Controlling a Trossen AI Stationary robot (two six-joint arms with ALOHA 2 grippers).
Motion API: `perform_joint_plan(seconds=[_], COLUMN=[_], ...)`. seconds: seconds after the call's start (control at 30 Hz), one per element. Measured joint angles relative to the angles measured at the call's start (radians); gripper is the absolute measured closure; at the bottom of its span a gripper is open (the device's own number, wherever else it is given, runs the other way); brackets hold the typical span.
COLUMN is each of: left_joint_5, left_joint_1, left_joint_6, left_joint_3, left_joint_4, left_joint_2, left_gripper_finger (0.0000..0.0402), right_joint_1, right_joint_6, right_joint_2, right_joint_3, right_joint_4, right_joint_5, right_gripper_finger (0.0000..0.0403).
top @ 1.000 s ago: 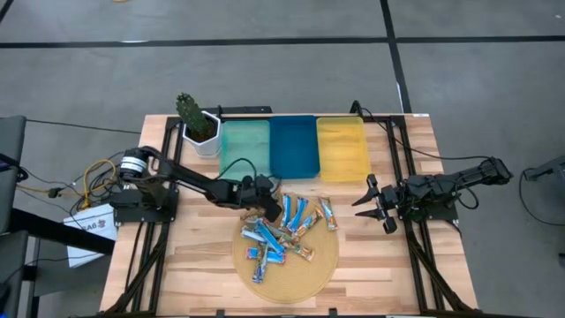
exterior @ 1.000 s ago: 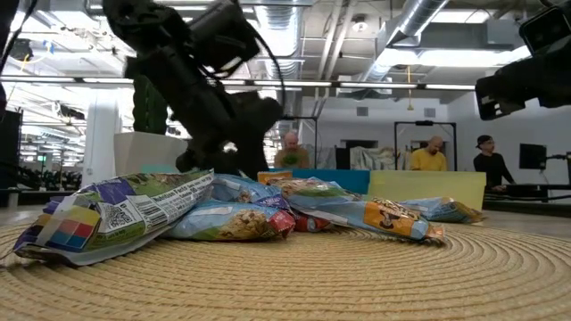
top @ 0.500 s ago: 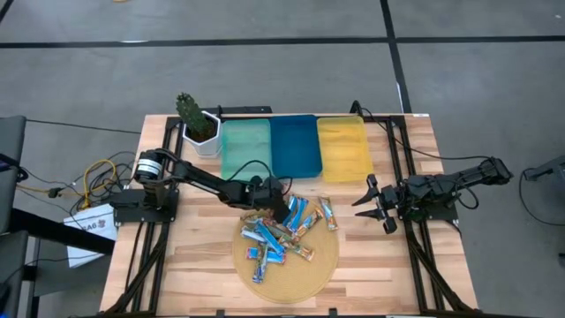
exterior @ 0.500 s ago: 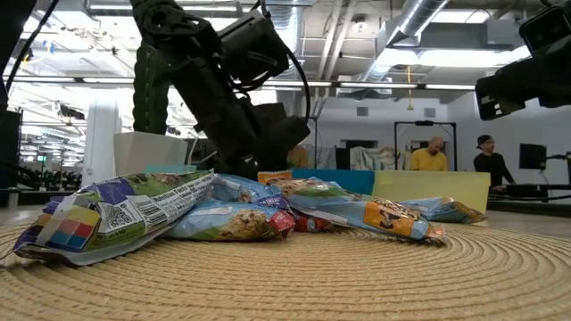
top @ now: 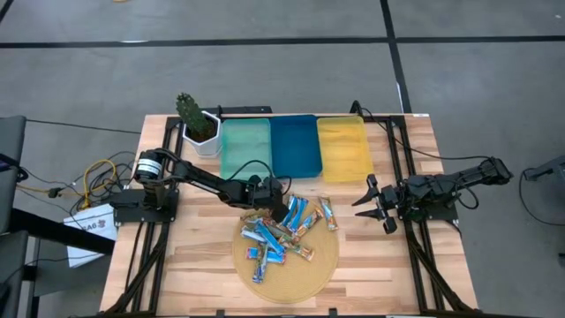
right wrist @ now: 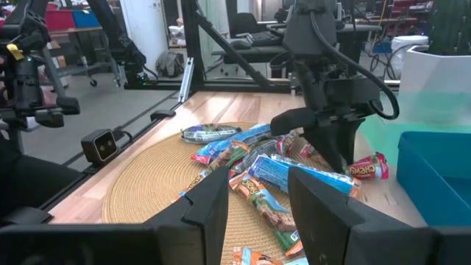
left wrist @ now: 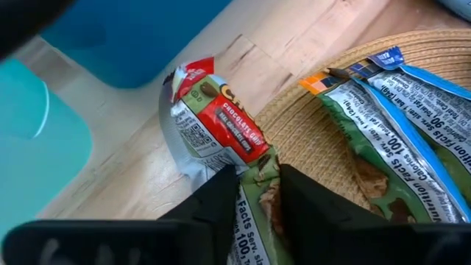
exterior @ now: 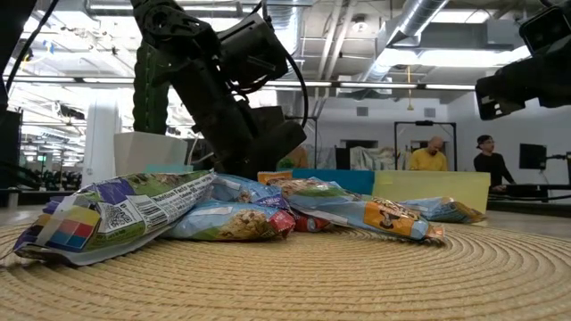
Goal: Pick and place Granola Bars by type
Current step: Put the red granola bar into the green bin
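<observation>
Left pincer (left wrist: pixel 257 188) narrower (pinching green-wrapped bar (left wrist: pixel 254 213))

Gray floor (top: pixel 265 71), ceiling ducts (exterior: pixel 419 22)

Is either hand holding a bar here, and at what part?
The left hand pinches the red-and-green chocolate bar at one end, where it lies at the woven mat edge. The right hand holds nothing.
</observation>
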Motion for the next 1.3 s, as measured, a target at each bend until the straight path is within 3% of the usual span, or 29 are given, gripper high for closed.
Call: perform_joint_plan(seconds=[0.3, 0.73, 1.03, 1.3], left_joint_5=[0.001, 0.013, -0.052, 0.008], left_joint_1=[-0.002, -0.016, -0.036, -0.037], left_joint_6=[0.022, 0.079, 0.097, 0.149], left_joint_3=[-0.001, 0.037, 0.048, 0.048], left_joint_4=[0.017, 0.021, -0.018, -0.032], left_joint_2=[0.0, -0.007, -0.066, -0.066], left_gripper_finger=[0.0348, 0.0349, 0.0349, 0.0349], right_joint_1=[0.0, 0.0, 0.0, 0.0], right_joint_6=[0.0, 0.0, 0.0, 0.0], right_joint_2=[0.0, 0.0, 0.0, 0.0], right_joint_3=[0.0, 0.0, 0.0, 0.0], right_joint_4=[0.0, 0.0, 0.0, 0.0], right_joint_5=[0.0, 0.0, 0.0, 0.0], right_gripper_finger=[0.0268, 0.0269, 0.0269, 0.0268])
